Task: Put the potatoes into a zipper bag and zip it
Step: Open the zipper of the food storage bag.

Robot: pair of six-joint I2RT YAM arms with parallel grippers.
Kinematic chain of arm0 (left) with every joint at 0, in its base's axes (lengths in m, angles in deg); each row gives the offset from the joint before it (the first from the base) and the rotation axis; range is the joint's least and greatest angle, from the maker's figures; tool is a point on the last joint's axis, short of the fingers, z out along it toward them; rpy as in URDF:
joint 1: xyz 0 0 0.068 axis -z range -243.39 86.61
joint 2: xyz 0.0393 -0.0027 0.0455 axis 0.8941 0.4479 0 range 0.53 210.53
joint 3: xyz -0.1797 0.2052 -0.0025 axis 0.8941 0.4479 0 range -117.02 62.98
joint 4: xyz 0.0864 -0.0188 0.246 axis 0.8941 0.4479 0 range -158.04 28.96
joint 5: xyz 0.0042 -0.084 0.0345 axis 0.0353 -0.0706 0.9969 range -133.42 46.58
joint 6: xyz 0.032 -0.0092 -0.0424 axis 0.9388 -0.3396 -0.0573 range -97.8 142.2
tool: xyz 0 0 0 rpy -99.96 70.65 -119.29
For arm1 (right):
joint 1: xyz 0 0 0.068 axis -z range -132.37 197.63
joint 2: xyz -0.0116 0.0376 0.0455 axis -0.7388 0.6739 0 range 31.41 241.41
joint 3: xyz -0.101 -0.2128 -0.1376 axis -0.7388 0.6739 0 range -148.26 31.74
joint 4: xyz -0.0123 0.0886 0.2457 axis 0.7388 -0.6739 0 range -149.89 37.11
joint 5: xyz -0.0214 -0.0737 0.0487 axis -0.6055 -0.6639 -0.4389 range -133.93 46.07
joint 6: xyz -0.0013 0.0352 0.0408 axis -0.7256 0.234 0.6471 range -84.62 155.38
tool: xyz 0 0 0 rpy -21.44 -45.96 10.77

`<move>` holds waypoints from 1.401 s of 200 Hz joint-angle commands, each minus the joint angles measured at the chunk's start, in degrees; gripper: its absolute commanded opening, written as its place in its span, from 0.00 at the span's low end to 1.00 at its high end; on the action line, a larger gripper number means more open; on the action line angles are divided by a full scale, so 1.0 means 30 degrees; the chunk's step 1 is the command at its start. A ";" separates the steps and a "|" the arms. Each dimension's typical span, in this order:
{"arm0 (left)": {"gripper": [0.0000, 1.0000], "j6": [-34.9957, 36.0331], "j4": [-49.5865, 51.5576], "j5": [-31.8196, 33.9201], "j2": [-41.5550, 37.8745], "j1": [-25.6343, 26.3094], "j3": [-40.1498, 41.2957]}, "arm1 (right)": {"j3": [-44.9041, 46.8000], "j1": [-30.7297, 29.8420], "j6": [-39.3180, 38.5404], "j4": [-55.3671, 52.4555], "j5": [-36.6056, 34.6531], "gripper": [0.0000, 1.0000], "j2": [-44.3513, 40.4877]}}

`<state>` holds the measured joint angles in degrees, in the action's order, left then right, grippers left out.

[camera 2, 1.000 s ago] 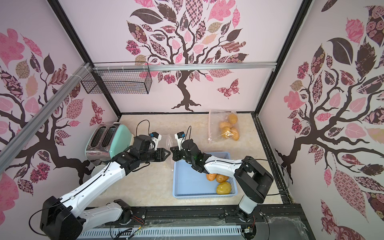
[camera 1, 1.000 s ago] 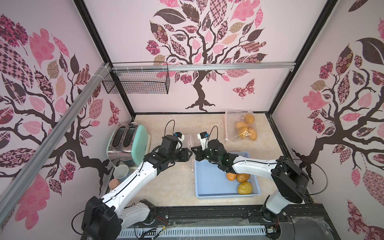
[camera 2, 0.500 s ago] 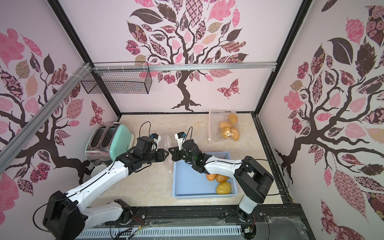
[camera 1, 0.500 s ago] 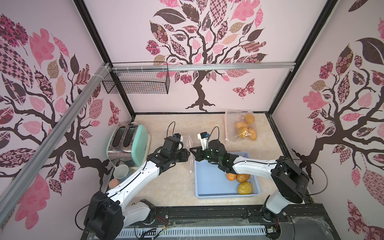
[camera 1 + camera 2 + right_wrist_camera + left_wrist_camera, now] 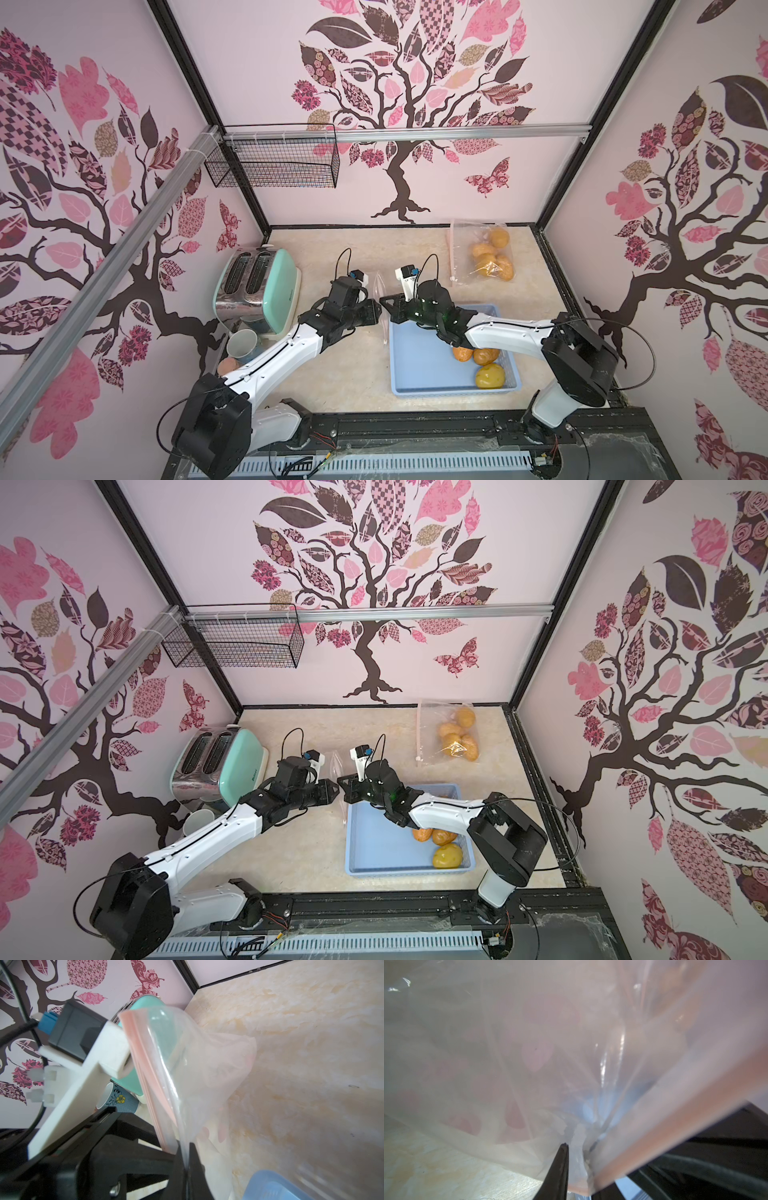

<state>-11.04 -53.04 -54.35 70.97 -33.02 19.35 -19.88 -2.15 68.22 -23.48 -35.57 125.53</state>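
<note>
Potatoes: three lie in the blue basket at the desk's front right. A yellow potato is in full view near the front right corner. Two orange potatoes just behind it are partly covered by the right arm. More potatoes sit inside a filled bag lying flat at the back right, its pink zip strip along the edge facing the desk's middle. Their count is hard to fix through the film.

Empty zipper bag: held up off the desk between the two hands, beside the basket's left rim. In both top views it is nearly edge-on, its long axis running front to back.

Right hand: jaws clamped tight on the bag's film beside the pink zip strip.

Left hand: its wrist view is filled with blurred film. One dark finger stands against the bag's corner; I cannot tell if the hand is pinching it.

Toaster and cup at far left, close together.
</note>
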 commanded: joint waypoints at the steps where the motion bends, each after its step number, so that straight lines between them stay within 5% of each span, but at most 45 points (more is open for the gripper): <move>1: 0.09 -0.0128 -0.1191 -0.0243 -0.0011 0.0051 0.0644 | 0.0123 -0.0029 0.0120 0.0223 0.0202 0.00 -0.0976; 28: 0.00 -0.0114 -0.0920 -0.0101 -0.0155 0.0033 0.0617 | 0.0242 0.0027 -0.0042 0.0079 0.0017 0.01 -0.1191; 51: 0.00 0.0296 0.0773 0.0783 -0.0910 0.0046 0.0069 | 0.0136 0.0301 -0.0533 -0.0723 -0.0441 0.46 -0.1549; 72: 0.00 0.1285 0.4675 0.2049 -0.1792 0.0066 -0.1746 | -0.0133 0.0472 -0.1797 -0.2282 -0.1461 0.62 -0.2605; 99: 0.00 0.3322 1.2360 0.5492 -0.2441 0.0044 -0.5959 | 0.0197 0.0471 -0.3320 -0.3327 -0.2956 0.67 -0.4902; 120: 0.00 0.4141 1.8467 1.0586 -0.2513 0.0048 -0.9930 | 0.0887 0.0458 -0.3739 -0.3372 -0.3691 0.67 -0.6210; 145: 0.00 0.3457 2.5358 1.6734 -0.1537 0.0019 -1.4683 | 0.1150 0.0480 -0.3708 -0.3446 -0.3791 0.67 -0.6547; 161: 0.00 0.2662 2.7924 1.8082 -0.0657 -0.0009 -1.6839 | 0.1093 0.0466 -0.3545 -0.3535 -0.3431 0.66 -0.6426; 180: 0.00 0.2866 2.7518 1.5751 0.0555 0.0059 -1.7389 | 0.1116 0.0480 -0.3319 -0.3427 -0.2836 0.66 -0.6358; 220: 0.00 0.4479 1.5649 0.1178 0.2158 0.0062 -0.8848 | 0.1839 0.0475 -0.2761 -0.3225 -0.2144 0.65 -0.6446; 280: 0.00 0.3672 1.2750 -0.0221 0.4356 0.0224 -0.7757 | 0.2870 0.0450 0.0310 -0.0912 0.1225 0.60 -0.3725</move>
<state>0.61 -9.13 -49.98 86.03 -32.52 -4.41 -12.16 -0.86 63.74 -31.13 -37.80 110.06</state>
